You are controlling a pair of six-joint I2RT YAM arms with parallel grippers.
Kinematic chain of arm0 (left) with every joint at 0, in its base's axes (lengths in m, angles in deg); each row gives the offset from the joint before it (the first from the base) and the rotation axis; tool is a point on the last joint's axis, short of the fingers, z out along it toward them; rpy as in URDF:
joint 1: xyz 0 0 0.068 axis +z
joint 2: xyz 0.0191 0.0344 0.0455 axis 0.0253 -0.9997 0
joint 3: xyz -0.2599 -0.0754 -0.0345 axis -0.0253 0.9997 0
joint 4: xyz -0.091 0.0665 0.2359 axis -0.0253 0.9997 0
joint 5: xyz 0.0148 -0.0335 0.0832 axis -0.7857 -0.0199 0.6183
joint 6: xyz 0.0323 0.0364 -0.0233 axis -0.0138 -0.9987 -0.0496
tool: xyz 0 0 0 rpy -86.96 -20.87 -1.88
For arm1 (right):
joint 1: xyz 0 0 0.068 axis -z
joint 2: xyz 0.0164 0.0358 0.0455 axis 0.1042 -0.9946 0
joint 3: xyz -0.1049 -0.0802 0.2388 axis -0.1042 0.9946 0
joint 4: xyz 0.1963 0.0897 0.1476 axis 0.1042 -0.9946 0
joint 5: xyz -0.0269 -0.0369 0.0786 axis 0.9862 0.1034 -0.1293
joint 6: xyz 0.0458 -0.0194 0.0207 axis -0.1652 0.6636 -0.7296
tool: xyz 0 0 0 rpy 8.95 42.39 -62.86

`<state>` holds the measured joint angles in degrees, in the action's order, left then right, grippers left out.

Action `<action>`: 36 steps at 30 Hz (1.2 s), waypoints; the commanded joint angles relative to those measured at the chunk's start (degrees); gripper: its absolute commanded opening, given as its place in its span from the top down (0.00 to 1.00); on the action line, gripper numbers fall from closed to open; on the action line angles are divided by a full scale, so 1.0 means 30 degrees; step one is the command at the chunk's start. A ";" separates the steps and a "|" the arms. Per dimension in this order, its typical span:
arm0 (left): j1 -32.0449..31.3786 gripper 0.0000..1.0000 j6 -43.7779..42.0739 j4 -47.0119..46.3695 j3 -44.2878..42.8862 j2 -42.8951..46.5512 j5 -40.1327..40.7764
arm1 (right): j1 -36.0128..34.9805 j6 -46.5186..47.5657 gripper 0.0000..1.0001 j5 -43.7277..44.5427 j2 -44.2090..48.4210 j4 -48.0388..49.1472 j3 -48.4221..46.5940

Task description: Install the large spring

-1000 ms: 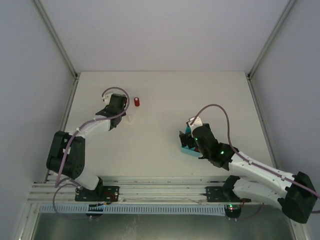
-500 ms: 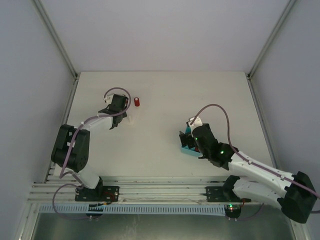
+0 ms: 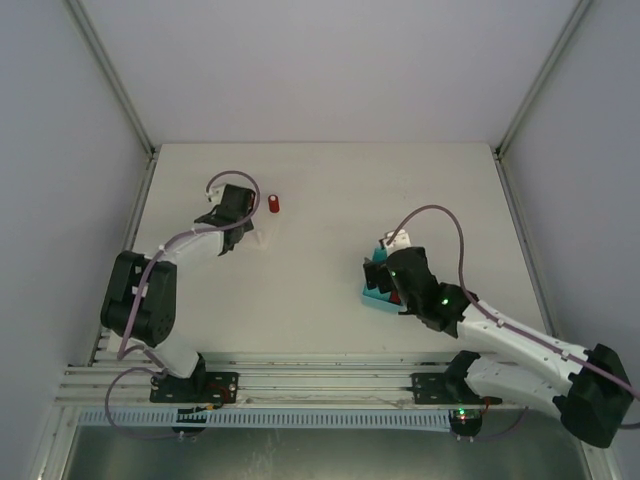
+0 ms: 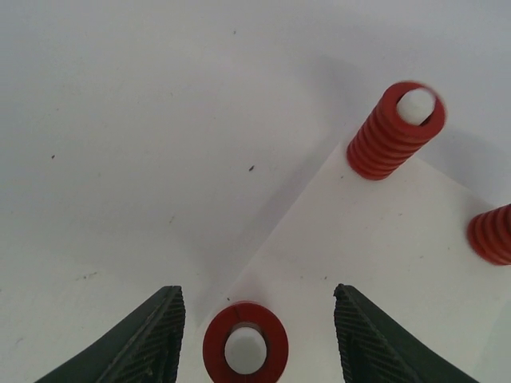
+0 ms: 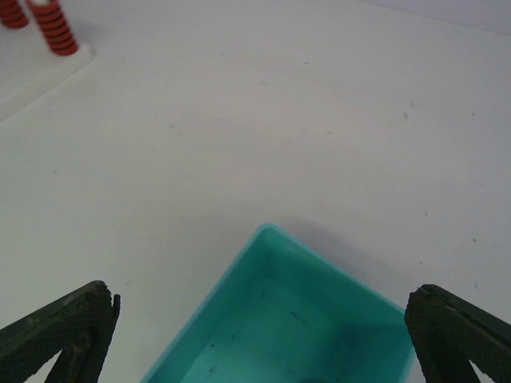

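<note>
In the left wrist view a white base plate (image 4: 383, 239) carries white pegs with red springs on them. One red spring (image 4: 245, 348), seen from above, sits over a peg between my left gripper's (image 4: 255, 343) open fingers, touching neither. A taller red spring (image 4: 394, 132) stands on a far peg, and a third (image 4: 490, 234) shows at the right edge. From above, the left gripper (image 3: 240, 218) is beside a red spring (image 3: 274, 204). My right gripper (image 5: 259, 335) is open and empty over a teal bin (image 5: 239, 335).
The teal bin (image 3: 378, 300) sits at the centre right of the white table, under the right gripper (image 3: 388, 272). Two red springs (image 5: 53, 29) show far off in the right wrist view. Grey walls enclose the table on three sides.
The left arm's elbow has shifted slightly while its gripper stayed by the plate. The right gripper has shifted slightly right over the bin.
</note>
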<state>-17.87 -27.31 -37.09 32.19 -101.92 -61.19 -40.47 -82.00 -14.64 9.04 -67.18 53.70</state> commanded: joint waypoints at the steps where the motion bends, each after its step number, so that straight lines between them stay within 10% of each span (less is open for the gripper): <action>1: 0.0042 0.44 0.0088 -0.0070 -0.0135 0.1905 -0.0564 | 0.0750 -0.3116 0.01 0.1201 -0.0129 -0.2572 -0.1680; 7: -0.0559 0.31 -0.0240 -0.2898 0.2472 0.5092 -0.2831 | 0.1625 -0.8359 0.01 0.0859 -0.1381 -0.9694 -0.4656; 11: -0.1363 0.01 -0.0483 -0.4246 0.4313 0.6852 -0.3395 | 0.1665 -0.9815 0.05 0.0065 -0.2121 -1.3257 -0.6496; 25: -0.5607 0.01 -0.2803 -1.1093 0.8308 0.7157 -0.3973 | 0.1681 -1.5529 0.62 -0.2345 -0.8255 -1.9888 -1.1638; 36: -0.6148 0.01 -0.4240 -1.0239 0.8844 0.8421 -0.2212 | 0.1686 -1.8075 0.68 -0.3903 -1.1090 -1.9350 -1.1352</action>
<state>-35.91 -37.99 -66.80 57.92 -79.61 -71.11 -35.49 -132.12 -24.54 -22.65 -124.93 19.17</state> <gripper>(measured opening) 0.992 0.316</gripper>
